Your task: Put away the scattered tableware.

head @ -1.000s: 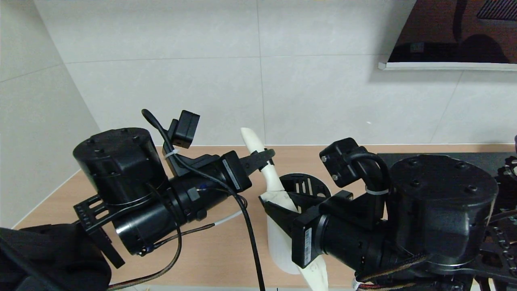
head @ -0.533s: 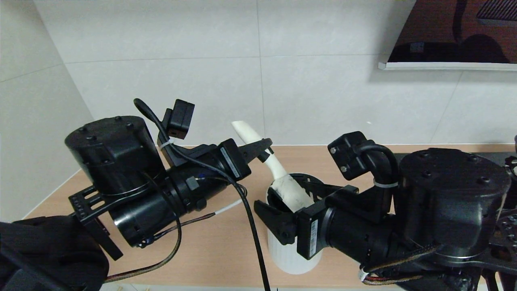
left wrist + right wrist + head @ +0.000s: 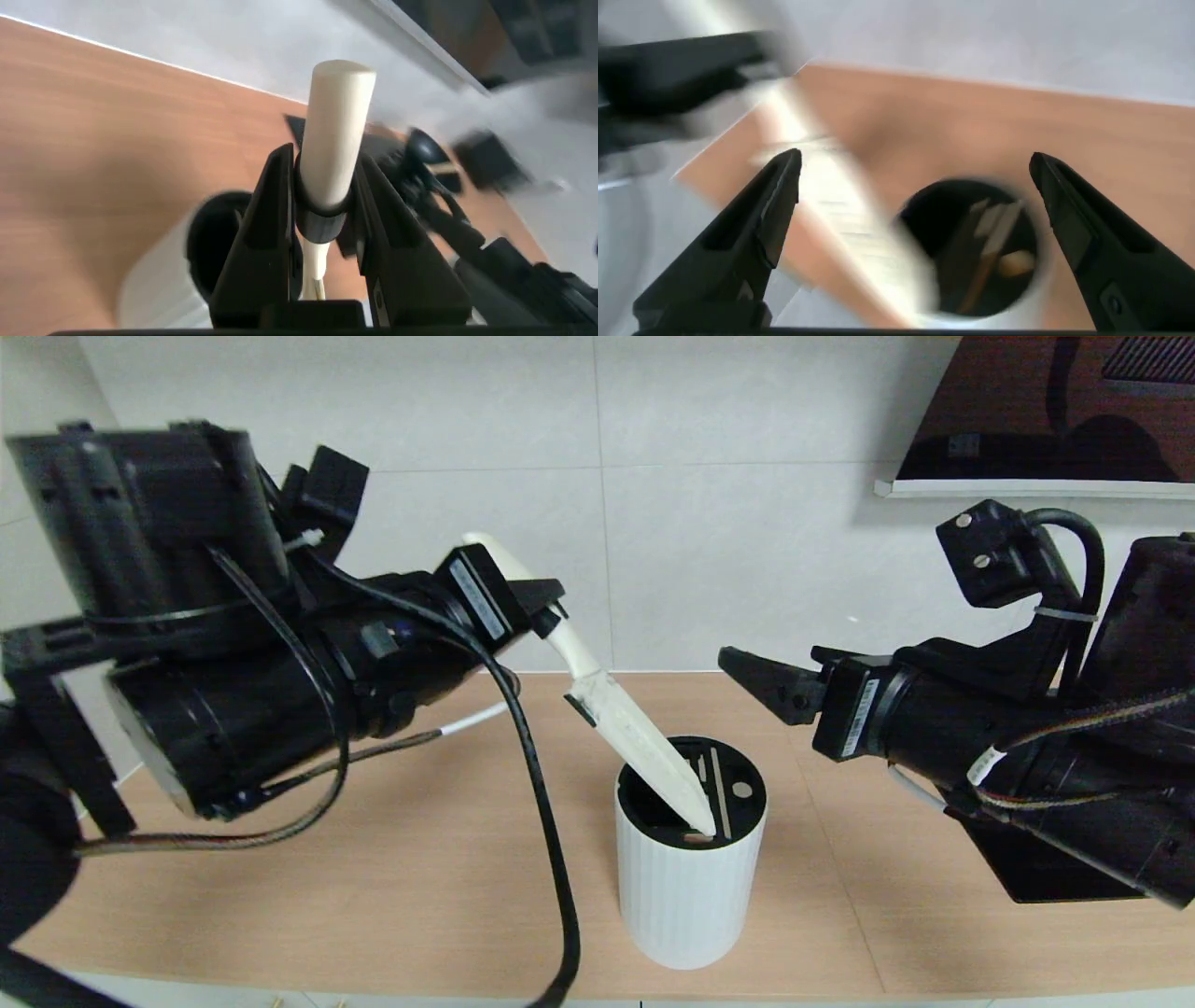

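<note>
Compared with a second back, find left gripper raised higher with the knife, and right gripper drawn off to the right, clear of the holder. Log wooden counter as the base surface. Log white ribbed holder standing upright near the counter's front edge, black slotted top facing up. Record left gripper clamped tight on the knife's pale handle, with the butt end poking past the fingers. Record right gripper spread wide, gripping nothing, hanging above the counter, apart from the holder on its right side. Place knife tilted, blade pointing down and to the right, tip touching or just inside the holder's black top; cannot tell whether already entered into a slot. Judge step in hand as seating the blade in the holder, with release yet to come. For a clean insertion: bring blade nearer to upright first, line its flat with the long slot, then lower slowly and straight. Stop on any tipping or sliding of the holder. Consider steadying the holder's side with the free right gripper.
</note>
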{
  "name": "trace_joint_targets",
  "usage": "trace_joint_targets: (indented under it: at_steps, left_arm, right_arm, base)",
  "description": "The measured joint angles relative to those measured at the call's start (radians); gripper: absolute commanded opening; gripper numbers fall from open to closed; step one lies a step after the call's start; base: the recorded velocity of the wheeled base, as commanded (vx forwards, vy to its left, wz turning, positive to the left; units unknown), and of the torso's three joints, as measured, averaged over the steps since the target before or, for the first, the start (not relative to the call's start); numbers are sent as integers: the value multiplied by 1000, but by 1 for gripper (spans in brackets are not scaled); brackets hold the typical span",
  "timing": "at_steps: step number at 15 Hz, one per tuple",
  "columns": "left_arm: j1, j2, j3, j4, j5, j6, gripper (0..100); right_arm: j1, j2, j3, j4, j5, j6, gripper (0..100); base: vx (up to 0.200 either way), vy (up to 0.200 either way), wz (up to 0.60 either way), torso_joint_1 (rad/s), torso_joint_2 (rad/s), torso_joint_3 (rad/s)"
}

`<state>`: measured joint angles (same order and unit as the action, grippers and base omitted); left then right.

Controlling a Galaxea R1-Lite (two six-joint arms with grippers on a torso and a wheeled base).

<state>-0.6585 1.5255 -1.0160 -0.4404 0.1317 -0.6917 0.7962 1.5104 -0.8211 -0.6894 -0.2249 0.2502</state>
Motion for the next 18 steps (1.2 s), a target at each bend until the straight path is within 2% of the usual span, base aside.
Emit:
trace_joint_targets:
  at_steps: [1,2,5,6,7,9,10,12,15,17,18]
  left_arm:
    - [-2,-17,-50,74,28,29,0]
    - [-8,-28,-78,93,49,56,0]
    - [-76,-20,-128,100,186,198,0]
    - [-106,-10,-140,99,250,229,0]
    - [-153,3,-149,98,346,275,0]
    - [-246,30,-157,84,488,343,0]
    - [-282,42,-151,56,519,376,0]
    - [-307,62,-117,-17,533,435,0]
    - [-317,99,-63,-165,571,527,0]
    - [-318,124,-27,-298,580,602,0]
    - [-319,139,-10,-344,583,625,0]
  right_arm:
    - [-15,-5,-1,0,1,-1,100]
    - [-23,-8,-2,1,2,-8,100]
    - [-47,-13,-2,1,2,-21,100]
    - [-50,-13,-2,1,3,-21,100]
    - [-51,-13,-2,1,3,-23,100]
    - [-53,-13,-1,1,2,-29,100]
    - [-53,-13,1,1,2,-34,100]
    - [-54,-13,2,1,1,-36,100]
    - [-54,-13,3,1,1,-36,100]
    - [-54,-12,3,1,1,-36,100]
    - [-54,-10,3,0,1,-36,100]
  base:
    - [0,0,0,0,0,0]
    - [0,0,0,0,0,0]
    - [0,0,0,0,0,0]
    - [0,0,0,0,0,0]
    - [0,0,0,0,0,0]
    - [0,0,0,0,0,0]
    - [0,0,0,0,0,0]
    - [0,0,0,0,0,0]
    - [0,0,0,0,0,0]
    - [0,0,0,0,0,0]
    - [0,0,0,0,0,0]
